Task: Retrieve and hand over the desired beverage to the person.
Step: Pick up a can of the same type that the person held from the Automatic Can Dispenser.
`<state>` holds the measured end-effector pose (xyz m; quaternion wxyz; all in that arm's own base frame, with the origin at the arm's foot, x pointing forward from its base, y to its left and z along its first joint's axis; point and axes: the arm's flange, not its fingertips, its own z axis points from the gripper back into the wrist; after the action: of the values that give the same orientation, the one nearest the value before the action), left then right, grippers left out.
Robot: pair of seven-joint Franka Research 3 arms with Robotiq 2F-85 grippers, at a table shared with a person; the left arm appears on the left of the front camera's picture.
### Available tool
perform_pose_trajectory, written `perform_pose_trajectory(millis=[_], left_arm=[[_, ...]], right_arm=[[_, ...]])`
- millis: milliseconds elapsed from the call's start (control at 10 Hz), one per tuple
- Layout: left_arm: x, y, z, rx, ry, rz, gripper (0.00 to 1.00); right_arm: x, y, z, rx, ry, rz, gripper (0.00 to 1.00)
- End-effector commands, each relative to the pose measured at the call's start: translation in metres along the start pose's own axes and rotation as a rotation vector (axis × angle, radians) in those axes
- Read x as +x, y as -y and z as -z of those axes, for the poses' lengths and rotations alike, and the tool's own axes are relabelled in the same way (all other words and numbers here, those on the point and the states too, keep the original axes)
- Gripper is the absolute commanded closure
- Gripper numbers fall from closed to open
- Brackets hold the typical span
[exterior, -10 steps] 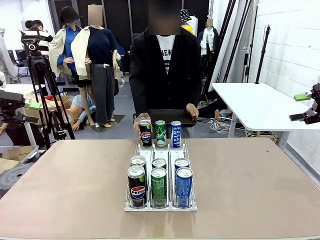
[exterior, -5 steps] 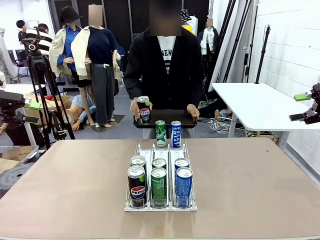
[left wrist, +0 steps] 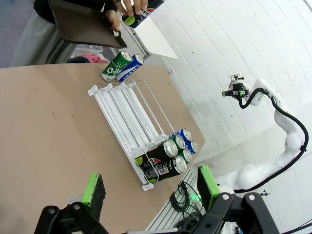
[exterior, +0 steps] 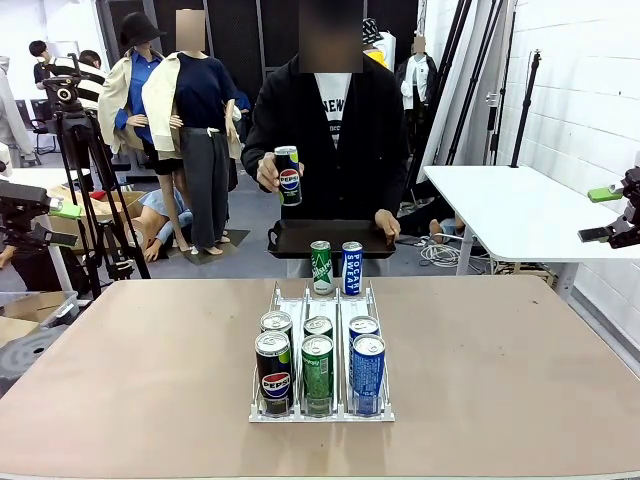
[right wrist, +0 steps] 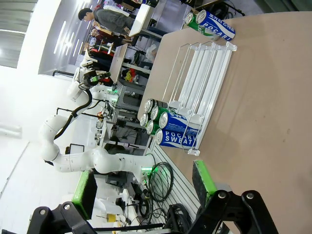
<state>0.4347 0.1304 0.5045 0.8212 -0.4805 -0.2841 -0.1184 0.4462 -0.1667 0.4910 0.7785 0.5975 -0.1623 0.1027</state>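
Two cans, a green can [exterior: 320, 267] and a blue Pocari can [exterior: 352, 267], stand at the far end of the rack [exterior: 300, 300] on the table [exterior: 500, 360]; six near cans [exterior: 318, 365] fill its near end. Person [exterior: 330, 140] holds a Pepsi can [exterior: 288, 176] at chest height w/ one hand [exterior: 268, 172], black tray [exterior: 320, 238] in the other. Left claw [left wrist: 151, 187] and right claw [right wrist: 145, 187]: pads wide apart, nothing btw them.
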Motion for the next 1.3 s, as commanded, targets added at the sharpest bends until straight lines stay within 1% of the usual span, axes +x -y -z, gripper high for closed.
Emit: perform_pose_trajectory(millis=[0, 1200], left_arm=[[-0.0011, 0.0005, -0.0015, 0.009, -0.011, 0.000, 0.00], [-0.0011, 0.0005, -0.0015, 0.009, -0.011, 0.000, 0.00]], right_arm=[[0.0004, -0.0010, 0.0010, 0.001, -0.002, 0.010, 0.00], [0.0004, -0.0010, 0.0010, 0.001, -0.002, 0.010, 0.00]])
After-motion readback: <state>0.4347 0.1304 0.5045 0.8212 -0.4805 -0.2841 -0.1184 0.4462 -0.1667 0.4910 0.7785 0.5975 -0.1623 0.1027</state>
